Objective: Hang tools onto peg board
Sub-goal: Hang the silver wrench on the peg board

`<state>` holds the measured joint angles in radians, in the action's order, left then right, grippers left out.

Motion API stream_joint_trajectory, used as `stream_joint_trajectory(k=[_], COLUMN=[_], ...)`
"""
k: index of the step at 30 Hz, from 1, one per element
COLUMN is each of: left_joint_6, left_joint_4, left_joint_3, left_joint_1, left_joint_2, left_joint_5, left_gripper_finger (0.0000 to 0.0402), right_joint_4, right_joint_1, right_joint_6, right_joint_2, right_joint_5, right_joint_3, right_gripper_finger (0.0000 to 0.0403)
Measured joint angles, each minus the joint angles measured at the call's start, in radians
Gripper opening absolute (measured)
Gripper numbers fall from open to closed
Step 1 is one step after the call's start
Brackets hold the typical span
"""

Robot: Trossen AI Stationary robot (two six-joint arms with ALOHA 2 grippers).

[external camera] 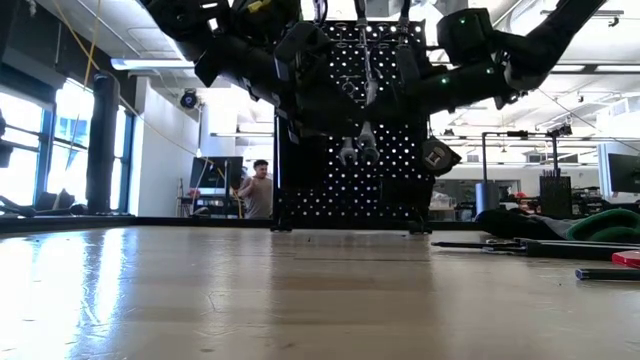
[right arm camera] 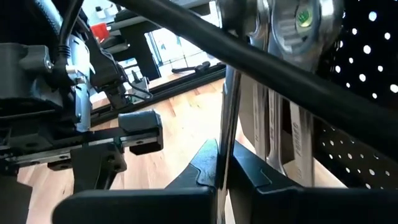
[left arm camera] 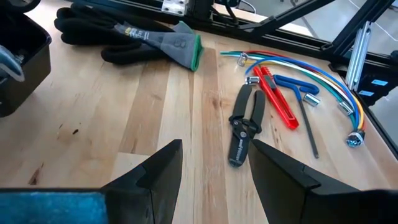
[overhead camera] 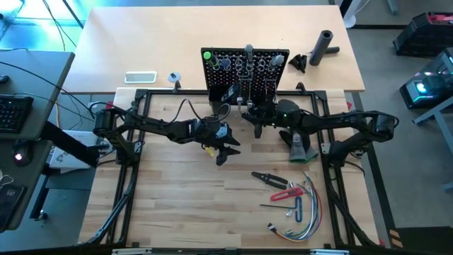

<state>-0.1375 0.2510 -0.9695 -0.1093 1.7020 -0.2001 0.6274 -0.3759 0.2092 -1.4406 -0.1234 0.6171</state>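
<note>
Over on the wooden table (overhead camera: 177, 205), a black glove (left arm camera: 134, 38) lies flat beside the bundle of coloured wires (left arm camera: 323, 78), while beyond it a black cylinder (overhead camera: 324, 47) rests (a person (external camera: 258, 190) stands far behind).

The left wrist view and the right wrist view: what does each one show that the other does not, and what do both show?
Only the left wrist view shows the black pliers, the red-handled tool, the coloured wires and the black glove, all lying on the table, past the left hand, which is open.

Only the right wrist view shows the peg board with silver wrenches hanging on it, and the right hand shut on a thin metal tool.

Both show the wooden table.
</note>
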Motion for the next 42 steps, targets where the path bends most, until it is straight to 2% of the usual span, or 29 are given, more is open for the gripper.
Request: stream_joint_trajectory(k=[14, 27, 42], left_joint_6=[-0.001, -0.01, -0.009], left_joint_4=[-0.001, -0.008, -0.023], left_joint_3=[0.0, 0.0, 0.0], left_joint_1=[0.001, 0.006, 0.008], left_joint_2=[0.0, 0.0, 0.0], left_joint_5=[0.002, 0.001, 0.0], left_gripper_finger=[0.0178, 0.0178, 0.0178], right_joint_4=[-0.084, -0.084, -0.082], right_joint_1=[0.0, 0.001, 0.002], right_joint_6=[0.031, 0.069, 0.116], right_joint_2=[0.0, 0.0, 0.0], right_joint_5=[0.024, 0.08, 0.097], right_joint_3=[0.024, 0.024, 0.024], right_gripper_finger=[0.0005, 0.001, 0.0012])
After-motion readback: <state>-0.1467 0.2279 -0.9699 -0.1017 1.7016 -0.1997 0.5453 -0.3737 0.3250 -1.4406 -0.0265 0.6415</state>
